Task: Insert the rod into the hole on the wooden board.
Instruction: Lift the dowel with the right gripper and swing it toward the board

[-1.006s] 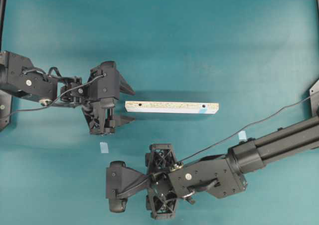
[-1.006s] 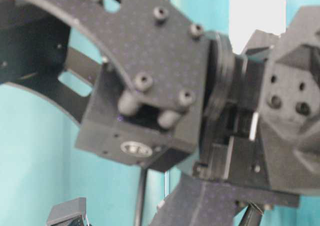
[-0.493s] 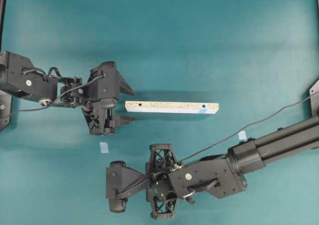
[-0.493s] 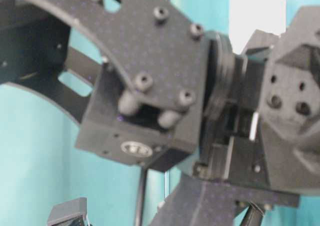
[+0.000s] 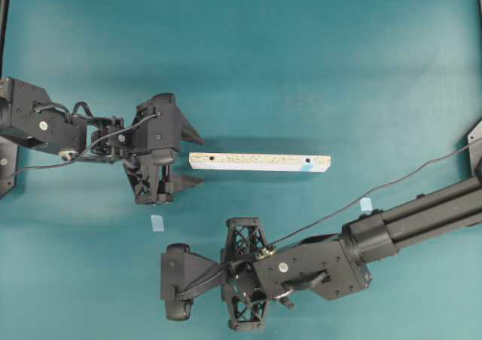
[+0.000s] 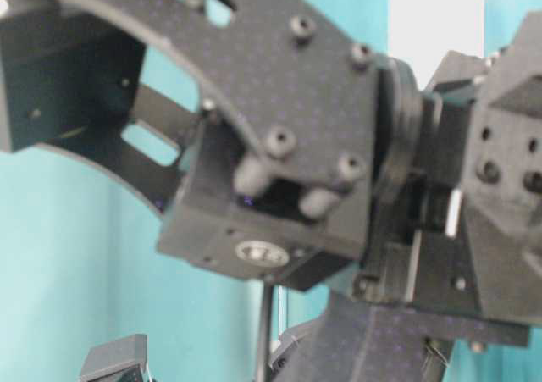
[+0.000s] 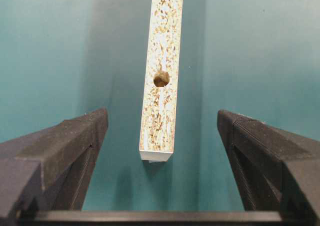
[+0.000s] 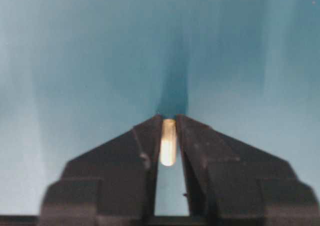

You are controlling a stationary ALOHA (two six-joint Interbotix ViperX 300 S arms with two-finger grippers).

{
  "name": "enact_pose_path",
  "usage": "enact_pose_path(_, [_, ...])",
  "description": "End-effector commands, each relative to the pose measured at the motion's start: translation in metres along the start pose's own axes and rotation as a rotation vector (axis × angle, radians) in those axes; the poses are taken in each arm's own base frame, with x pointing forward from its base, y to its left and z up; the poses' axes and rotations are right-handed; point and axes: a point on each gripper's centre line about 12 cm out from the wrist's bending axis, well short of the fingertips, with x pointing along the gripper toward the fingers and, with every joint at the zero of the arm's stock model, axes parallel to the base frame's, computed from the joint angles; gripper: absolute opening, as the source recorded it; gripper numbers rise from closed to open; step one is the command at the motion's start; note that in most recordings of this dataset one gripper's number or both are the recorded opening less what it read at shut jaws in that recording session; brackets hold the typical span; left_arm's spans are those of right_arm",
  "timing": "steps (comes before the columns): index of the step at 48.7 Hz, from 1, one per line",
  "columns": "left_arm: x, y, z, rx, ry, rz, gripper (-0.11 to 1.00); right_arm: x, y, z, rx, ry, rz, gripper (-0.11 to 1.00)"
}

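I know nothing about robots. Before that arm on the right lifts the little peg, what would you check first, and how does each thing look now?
1. Right claw closed on the rod: ok, fingers hug both its sides.
2. Rod sits straight between the fingers: ok, it lies along them.
3. Rod off the table: cannot tell.
4. Board lies flat and free: ok, nothing touches it.
5. Hole unblocked: ok, it shows dark and open.
6. Left claw ready to steady the board: not ok yet, wide open, board end between its fingers but untouched.
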Motion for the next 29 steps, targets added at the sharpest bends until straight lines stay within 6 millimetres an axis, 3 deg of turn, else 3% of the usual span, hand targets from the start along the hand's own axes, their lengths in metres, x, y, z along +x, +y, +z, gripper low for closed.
enact_pose_path(1, [-0.003, -0.003, 0.009, -0.002, -0.03, -0.008, 0.97, -0.017, 0.009, 0.009, -0.003, -0.04, 0.027, 0.15])
enact_pose_path(29, [-0.002, -0.004, 0.006, 0.0, -0.015, -0.01, 0.97, -0.027, 0.009, 0.014, -0.013, -0.066, 0.029, 0.11])
